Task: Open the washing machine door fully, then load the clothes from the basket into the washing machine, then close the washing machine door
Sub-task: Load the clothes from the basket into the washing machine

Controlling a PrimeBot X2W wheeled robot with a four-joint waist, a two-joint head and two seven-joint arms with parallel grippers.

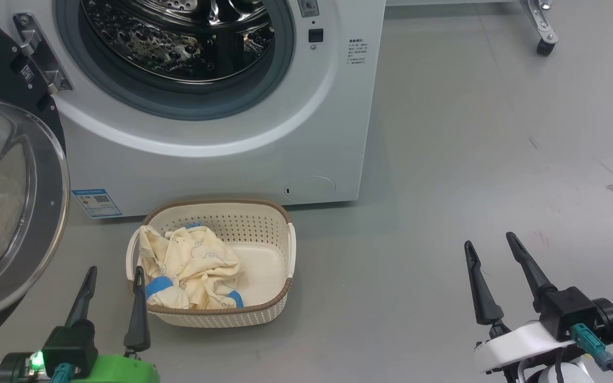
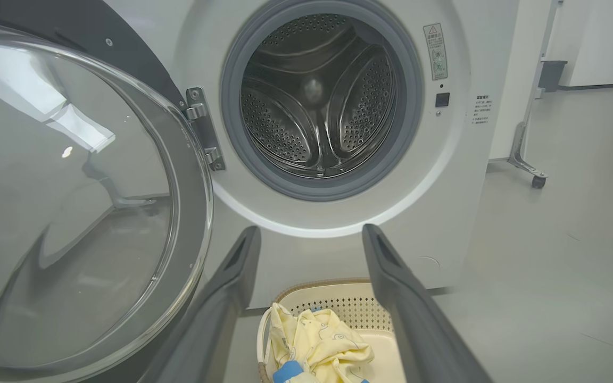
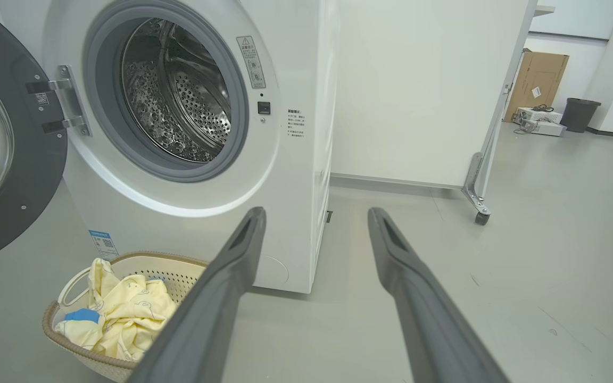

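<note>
In front of the washing machine (image 1: 221, 149), the head view shows you the basket (image 1: 256, 226) on the floor just before the machine's base. The clothes (image 1: 192, 266) are heaped in the basket's left half. The washing machine door (image 1: 8, 202) stands swung wide open at the machine's left side, on its hinge (image 1: 40, 53).

Your left gripper (image 1: 116, 271) sits by the basket's left rim with its jaws apart; you cannot tell whether a finger touches the rim. Your right gripper (image 1: 489, 240) hangs well to the machine's right, its jaws also apart.

In the left wrist view, your spread fingers frame the machine's lower front, with the basket and clothes between them below the drum (image 2: 320, 101).

In the right wrist view, your spread fingers point toward the machine's right front corner, and the basket lies to their left.
</note>
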